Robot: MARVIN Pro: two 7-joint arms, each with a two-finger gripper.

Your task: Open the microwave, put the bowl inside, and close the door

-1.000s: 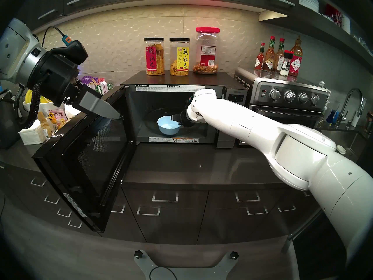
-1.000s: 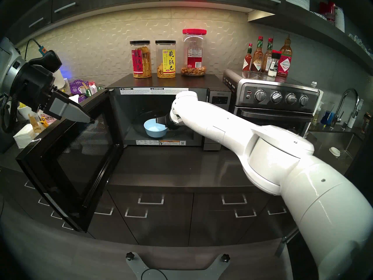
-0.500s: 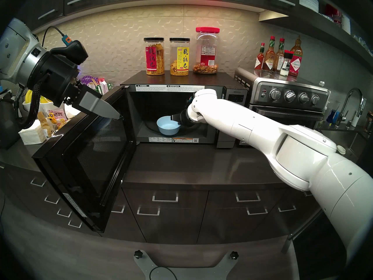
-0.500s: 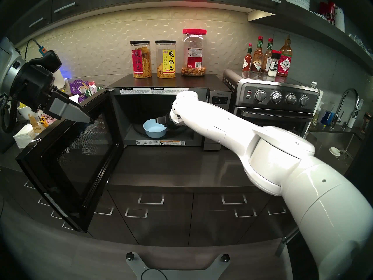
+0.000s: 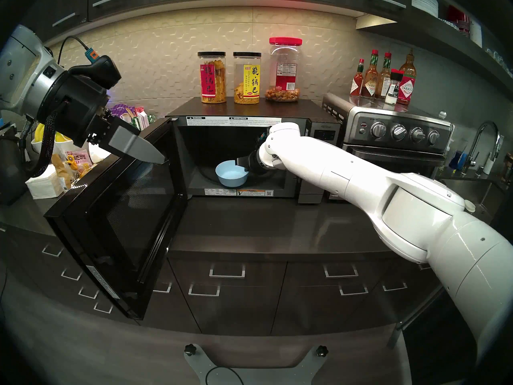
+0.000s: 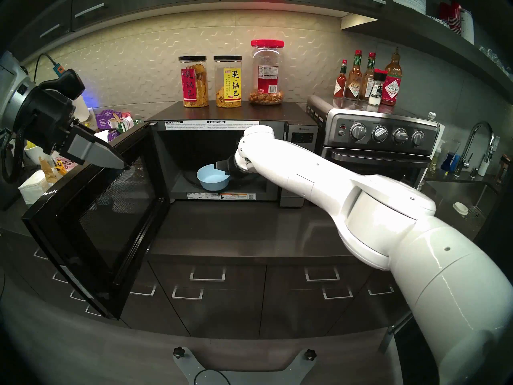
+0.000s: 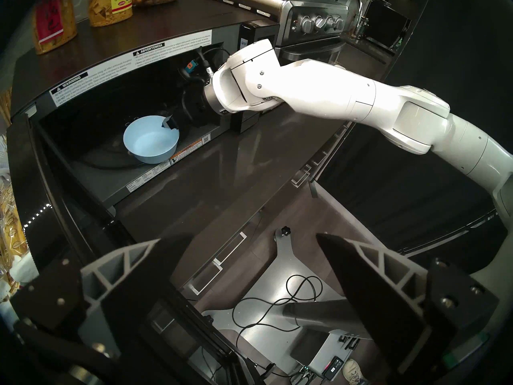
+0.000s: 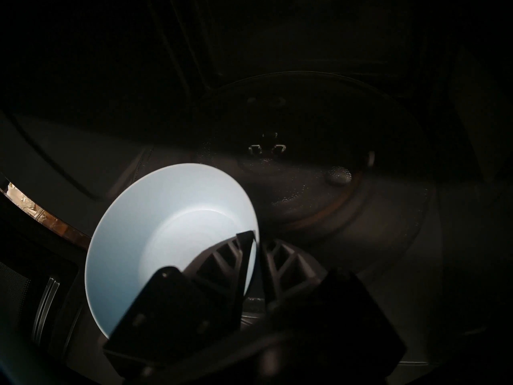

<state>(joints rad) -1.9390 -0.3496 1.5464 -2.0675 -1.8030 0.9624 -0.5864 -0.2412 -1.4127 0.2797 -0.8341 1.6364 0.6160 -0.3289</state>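
inside microwave [image 5: 305,108] | right gripper [image 8: 256,237] astride bowl [image 8: 166,223] rim (grip unclear) | left gripper [image 7: 244,237] wide

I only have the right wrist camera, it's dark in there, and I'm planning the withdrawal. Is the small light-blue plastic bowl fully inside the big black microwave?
Observer: Yes. The bowl sits behind the microwave's front sill, apparently resting on the glass turntable.
Operator: How far open is the door?
Observer: The glossy black door stands wide open, swung out to the robot's left.
Operator: Where is the other gripper?
Observer: The left gripper is open and empty at the door's top edge. I cannot tell whether it is touching the door.
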